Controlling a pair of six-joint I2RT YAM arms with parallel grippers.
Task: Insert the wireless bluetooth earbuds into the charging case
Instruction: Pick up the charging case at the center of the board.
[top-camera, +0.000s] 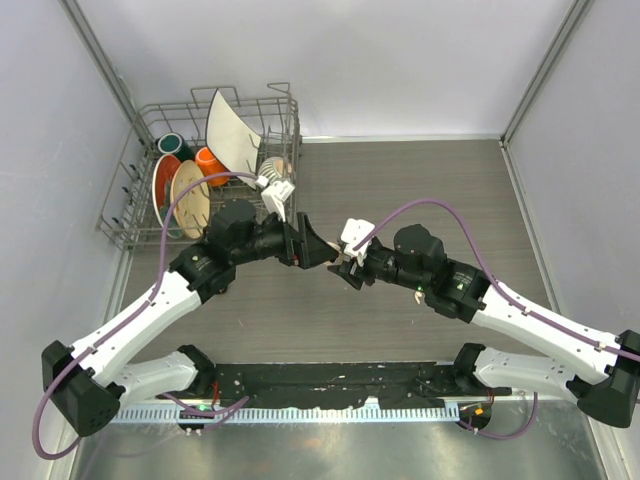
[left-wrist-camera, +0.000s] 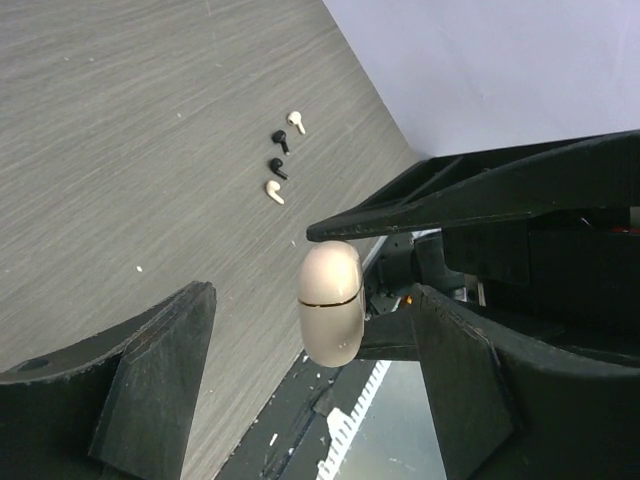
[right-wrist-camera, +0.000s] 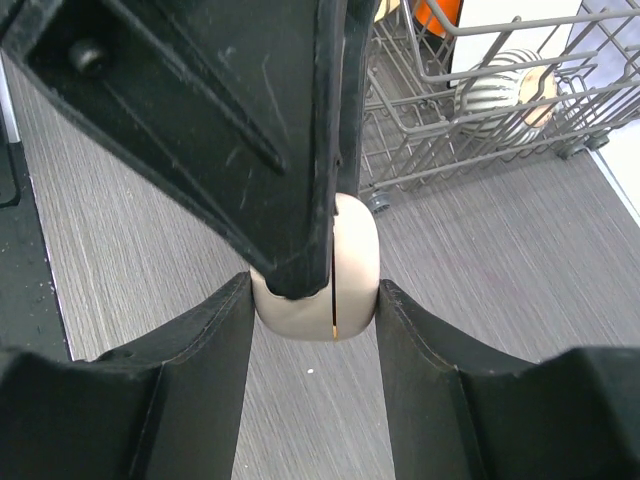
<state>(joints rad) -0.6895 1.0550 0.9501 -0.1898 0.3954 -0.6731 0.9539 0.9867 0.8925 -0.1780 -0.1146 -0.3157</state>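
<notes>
Not much is done yet, I'd say. The left gripper (top-camera: 315, 248) stands wide, one finger on each side of the charging case (left-wrist-camera: 330, 300) without pinching it. Well beyond its fingertips, all four earbuds (left-wrist-camera: 278, 167), two cream and two black, lie loose in a short row on the counter (left-wrist-camera: 120, 150). The case looks closed, its seam a thin line, so opening it and seating every bud are left. The right gripper (right-wrist-camera: 315, 285) clamps the case off the counter, apparently lid to base, so its long axis runs along the seam, crosswise to the fingers.
</notes>
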